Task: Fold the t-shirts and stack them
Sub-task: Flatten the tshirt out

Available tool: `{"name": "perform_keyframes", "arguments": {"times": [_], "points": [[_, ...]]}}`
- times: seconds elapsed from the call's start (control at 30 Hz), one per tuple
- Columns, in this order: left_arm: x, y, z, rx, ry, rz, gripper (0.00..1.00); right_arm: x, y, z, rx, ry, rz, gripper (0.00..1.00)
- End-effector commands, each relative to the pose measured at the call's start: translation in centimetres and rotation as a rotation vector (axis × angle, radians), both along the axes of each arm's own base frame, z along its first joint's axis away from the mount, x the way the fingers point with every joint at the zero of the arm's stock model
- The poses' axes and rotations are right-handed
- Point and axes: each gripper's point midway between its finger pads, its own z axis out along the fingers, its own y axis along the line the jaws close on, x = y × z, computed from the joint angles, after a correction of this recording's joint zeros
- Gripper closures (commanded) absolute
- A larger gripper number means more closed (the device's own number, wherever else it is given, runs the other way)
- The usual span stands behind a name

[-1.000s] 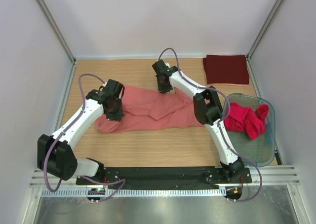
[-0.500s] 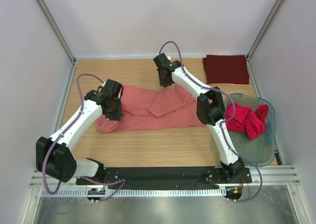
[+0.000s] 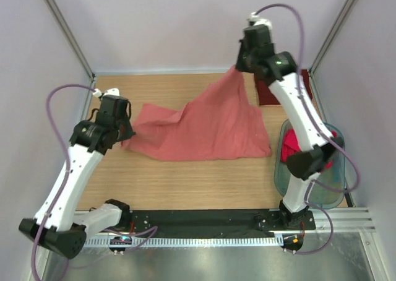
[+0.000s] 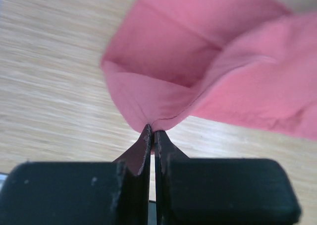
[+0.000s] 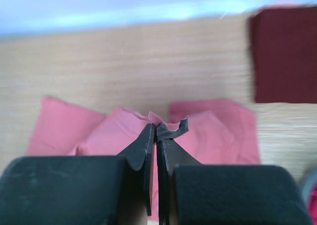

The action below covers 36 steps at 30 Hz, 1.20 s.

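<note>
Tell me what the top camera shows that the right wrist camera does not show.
Only the top view: both arms, the left gripper shut on the left edge of the pink shirt, the cloth hanging like a tent from the right gripper held high, and, plainly, the green tub with a red shirt in it.
Only the right wrist view: its fingers pressed together on a crumpled bit of pink cloth, and the folded maroon shirt uncovered; from above the right arm hides most of it.
Both: the pink shirt, the maroon shirt, the wooden table.

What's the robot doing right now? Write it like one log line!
left jaws: shut on pink shirt | right jaws: shut on same shirt, held high | maroon shirt: folded, far right
</note>
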Motion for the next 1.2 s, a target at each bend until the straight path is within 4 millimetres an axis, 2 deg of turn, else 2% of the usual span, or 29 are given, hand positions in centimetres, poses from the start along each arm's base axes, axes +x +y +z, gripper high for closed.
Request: {"name": "perform_keyframes", "arguments": {"times": [0.0,0.03,0.07,0.1,0.13,0.17,0.27,0.33,0.4,0.57,0.67,0.73,0.77,0.8,0.87,0.93,0.97,1.07,1.1,1.17], "points": [[-2.1,4.7,5.2,0.1,-0.159,0.175,1.0,-3.1,-6.6,9.0,0.075,-0.201,-0.159,0.99],[-2.7,5.5,5.8,0.12,-0.18,0.194,1.0,-3.3,-7.6,9.6,0.083,-0.226,-0.178,0.99],[-3.7,6.8,7.6,0.135,-0.248,0.23,1.0,-3.1,-9.2,11.2,0.105,-0.28,-0.214,0.99],[-4.1,7.3,8.3,0.147,-0.275,0.242,1.0,-3.3,-10.0,12.2,0.118,-0.307,-0.232,0.99],[-4.5,7.8,9.2,0.15,-0.312,0.251,1.0,-4.1,-10.8,14.4,0.14,-0.359,-0.242,0.99],[-5.3,8.6,10.3,0.176,-0.355,0.251,1.0,-4.3,-11.3,15.6,0.145,-0.396,-0.247,0.99],[-5.5,8.9,12.4,0.21,-0.447,0.189,1.0,-5.9,-11.7,19.9,0.191,-0.521,-0.232,0.99],[-6.2,9.2,13.6,0.216,-0.51,0.174,1.0,-6.6,-11.9,21.5,0.211,-0.571,-0.226,0.99],[-6.6,9.7,15.7,0.222,-0.589,0.178,1.0,-7.7,-12.3,23.9,0.233,-0.64,-0.224,0.99],[-6.1,8.9,20.5,0.198,-0.758,0.124,1.0,-10.0,-12.1,28.5,0.277,-0.777,-0.16,0.99],[-5.8,7.8,24.6,0.164,-0.873,0.062,1.0,-11.4,-12.0,31.0,0.299,-0.852,-0.123,0.99],[-5.5,7.3,26.6,0.163,-0.919,0.039,1.0,-12.6,-12.4,33.0,0.316,-0.914,-0.119,0.99],[-6.2,7.4,28.6,0.15,-0.97,0.04,1.0,-13.3,-12.6,34.4,0.33,-0.963,-0.119,0.99],[-6.3,7.5,29.5,0.149,-0.994,0.043,1.0,-14.4,-13.0,35.7,0.343,-1.005,-0.119,0.99],[-7.0,7.6,32.9,0.136,-1.092,0.044,1.0,-16.4,-13.6,38.3,0.361,-1.093,-0.112,0.99],[-7.7,7.5,34.8,0.121,-1.143,0.036,1.0,-17.9,-13.9,39.9,0.371,-1.15,-0.103,0.99],[-8.2,7.2,36.5,0.106,-1.188,0.012,0.99,-18.9,-14.2,41.0,0.374,-1.194,-0.101,0.99],[-8.9,6.8,38.9,0.096,-1.249,-0.016,0.99,-21.8,-15.0,43.2,0.398,-1.293,-0.089,0.99],[-9.8,6.7,40.1,0.087,-1.287,-0.038,1.0,-22.5,-15.2,43.7,0.405,-1.313,-0.089,0.99],[-10.4,6.7,41.1,0.089,-1.312,-0.049,1.0,-24.4,-15.8,44.6,0.419,-1.354,-0.088,0.99]]}}
